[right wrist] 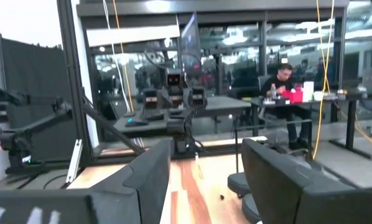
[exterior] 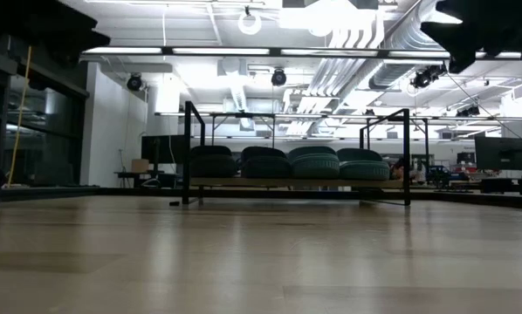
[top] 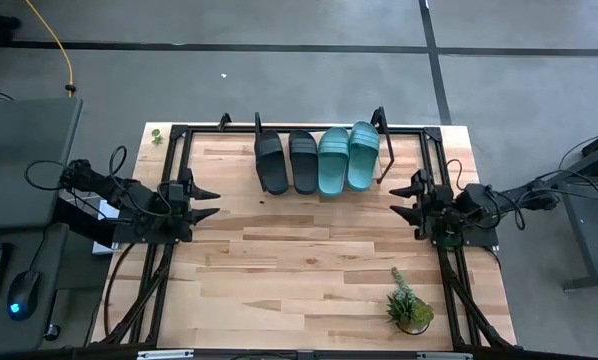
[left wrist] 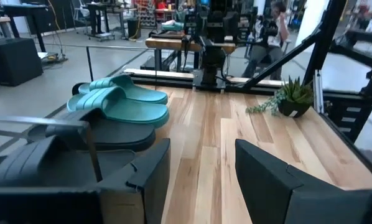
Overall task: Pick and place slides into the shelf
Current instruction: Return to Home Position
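**All four slides on the shelf, both claws empty and partly open**

Your slides look placed. Two black slides (top: 272,162) and two teal slides (top: 334,160) sit side by side on the shelf (exterior: 243,182) at the far edge of the tabletop (top: 299,260), and none lies on the bare wood. Each slide's long axis runs front to back, square to the line between your two claws.

From the left gripper (top: 214,202) the row lies toward the far edge and the table's middle, with the black pair nearer. From the right gripper (top: 394,199) it lies the mirror way, with the teal pair nearer. Both claws sit out at the table's sides, well apart from the shelf. Their fingers are partly open with nothing between them, and each wrist view shows only open space in the gap.

By this layout nothing is left to pick, so your move is a retreat. Draw each arm back, clear of the shelf's upright posts. The potted plant (top: 409,305) stands near the front on the right arm's side, so mind it.
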